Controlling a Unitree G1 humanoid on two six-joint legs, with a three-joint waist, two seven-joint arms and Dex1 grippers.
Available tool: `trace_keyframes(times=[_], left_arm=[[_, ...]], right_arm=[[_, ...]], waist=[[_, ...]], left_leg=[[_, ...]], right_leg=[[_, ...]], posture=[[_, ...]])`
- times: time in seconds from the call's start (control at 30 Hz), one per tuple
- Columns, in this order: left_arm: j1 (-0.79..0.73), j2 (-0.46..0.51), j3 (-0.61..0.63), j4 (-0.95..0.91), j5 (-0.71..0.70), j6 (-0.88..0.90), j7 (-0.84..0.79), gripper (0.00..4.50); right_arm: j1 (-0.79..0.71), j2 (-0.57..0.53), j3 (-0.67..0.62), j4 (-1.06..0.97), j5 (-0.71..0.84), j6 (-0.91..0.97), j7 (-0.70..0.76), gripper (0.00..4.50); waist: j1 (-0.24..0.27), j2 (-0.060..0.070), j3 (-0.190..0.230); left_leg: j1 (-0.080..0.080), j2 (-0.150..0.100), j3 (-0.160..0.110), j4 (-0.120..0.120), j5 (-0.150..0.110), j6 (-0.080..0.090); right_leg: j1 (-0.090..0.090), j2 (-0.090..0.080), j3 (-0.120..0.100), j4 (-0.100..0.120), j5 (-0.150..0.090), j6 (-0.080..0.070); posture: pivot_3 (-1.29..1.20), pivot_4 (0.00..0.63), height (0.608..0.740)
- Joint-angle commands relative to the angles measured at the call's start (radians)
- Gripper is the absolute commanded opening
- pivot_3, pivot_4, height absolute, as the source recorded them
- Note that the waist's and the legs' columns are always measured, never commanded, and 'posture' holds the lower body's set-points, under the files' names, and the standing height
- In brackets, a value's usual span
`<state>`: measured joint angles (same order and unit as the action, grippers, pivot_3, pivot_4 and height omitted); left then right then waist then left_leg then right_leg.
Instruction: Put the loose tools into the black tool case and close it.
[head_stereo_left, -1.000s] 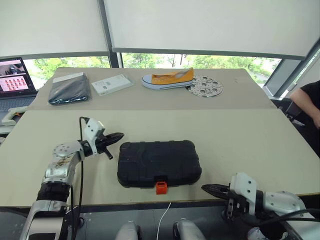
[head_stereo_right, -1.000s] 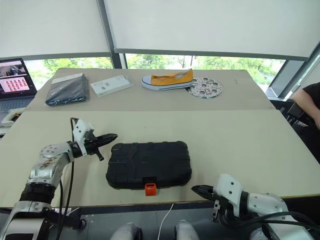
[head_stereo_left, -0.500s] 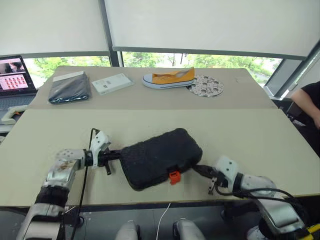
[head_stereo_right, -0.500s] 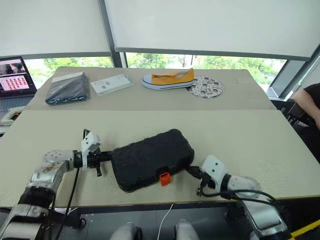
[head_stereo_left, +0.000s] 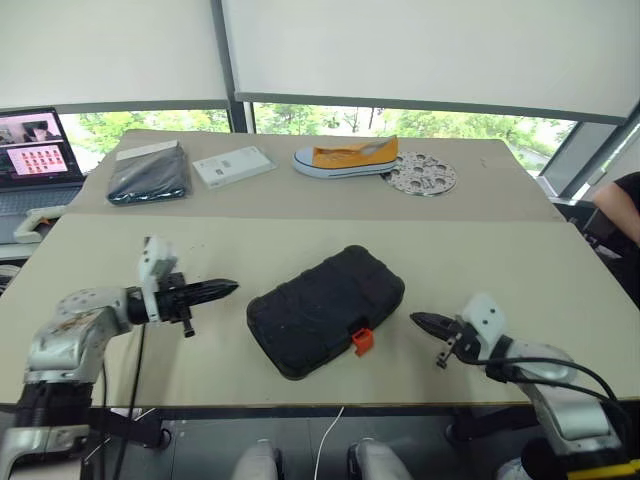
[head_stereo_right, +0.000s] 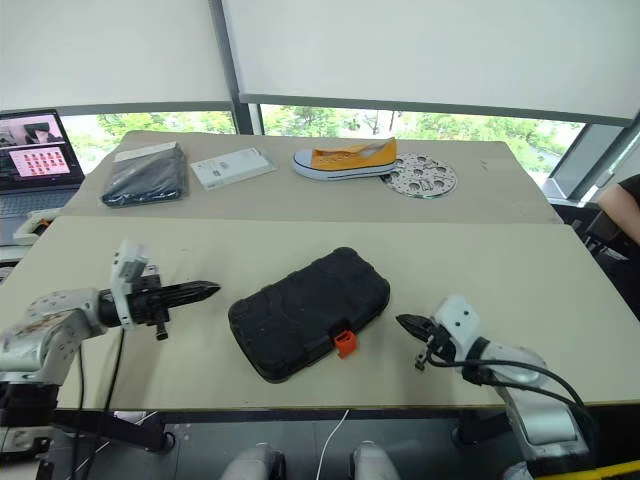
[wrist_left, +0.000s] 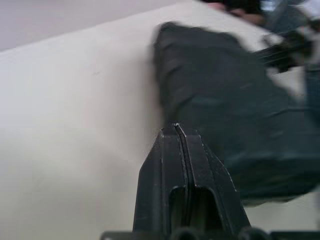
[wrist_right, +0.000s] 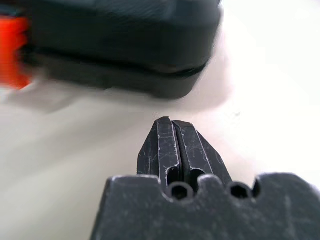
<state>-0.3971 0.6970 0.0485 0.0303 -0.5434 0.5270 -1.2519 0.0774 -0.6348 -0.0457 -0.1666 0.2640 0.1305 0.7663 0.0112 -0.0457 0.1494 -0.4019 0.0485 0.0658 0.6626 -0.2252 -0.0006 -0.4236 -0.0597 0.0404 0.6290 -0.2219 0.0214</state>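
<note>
The closed case (head_stereo_left: 326, 310) lies askew on the near table (head_stereo_left: 520, 270), its orange latch (head_stereo_left: 362, 341) toward the front edge. The left gripper (head_stereo_left: 228, 288) and right gripper (head_stereo_left: 417, 320) flank it, both pinched together, empty, just clear of it. Beyond lie a pouch (head_stereo_left: 149, 174), box (head_stereo_left: 233, 166), shoe (head_stereo_left: 346, 158) and disc (head_stereo_left: 422, 173).

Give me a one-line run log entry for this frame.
case: black tool case closed, skewed on table | left gripper: shut, empty, beside case, apart | right gripper: shut, empty, apart
</note>
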Motion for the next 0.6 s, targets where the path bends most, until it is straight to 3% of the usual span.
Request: trace_keyframes(times=[0.03, 0.2, 0.33, 0.6], left_arm=[[-0.138, -0.113, -0.167, 0.004, 0.112, -0.038, 0.056, 0.05], [-0.229, -0.21, -0.305, 0.152, 0.259, -0.144, 0.08, 0.05], [-0.226, -0.227, -0.431, 0.24, 0.383, -0.222, 0.054, 0.05], [-0.183, -0.27, -0.426, 0.249, 0.392, -0.22, 0.072, 0.05]], right_arm=[[0.065, 0.007, -0.044, -0.076, 0.025, -0.066, 0.015, 0.0], [0.082, 0.023, -0.012, -0.098, -0.02, -0.125, 0.018, 0.0], [0.079, 0.037, 0.054, -0.162, -0.035, -0.08, 0.012, 0.0], [0.014, 0.105, 0.168, -0.177, -0.072, -0.012, -0.025, 0.0]], waist=[[0.005, 0.0, 0.0], [-0.027, 0.0, 0.0], [-0.021, 0.006, -0.004], [-0.002, 0.011, -0.017]], left_leg=[[-0.001, -0.001, 0.0, 0.0, 0.0, 0.0], [-0.002, -0.001, -0.002, 0.006, 0.0, 0.0], [0.002, 0.0, -0.003, 0.005, 0.0, 0.0], [0.007, -0.001, -0.003, 0.008, 0.0, 0.001]], right_leg=[[0.0, 0.0, 0.0, 0.0, 0.0, 0.0], [0.0, 0.003, 0.004, 0.001, -0.002, 0.008], [0.003, 0.004, 0.004, 0.002, -0.003, 0.007], [0.011, 0.002, 0.004, 0.001, -0.006, 0.002]], posture=[[0.0, 0.15, 0.74], [0.0, 0.15, 0.74], [0.0, 0.15, 0.74], [0.0, 0.15, 0.74]])
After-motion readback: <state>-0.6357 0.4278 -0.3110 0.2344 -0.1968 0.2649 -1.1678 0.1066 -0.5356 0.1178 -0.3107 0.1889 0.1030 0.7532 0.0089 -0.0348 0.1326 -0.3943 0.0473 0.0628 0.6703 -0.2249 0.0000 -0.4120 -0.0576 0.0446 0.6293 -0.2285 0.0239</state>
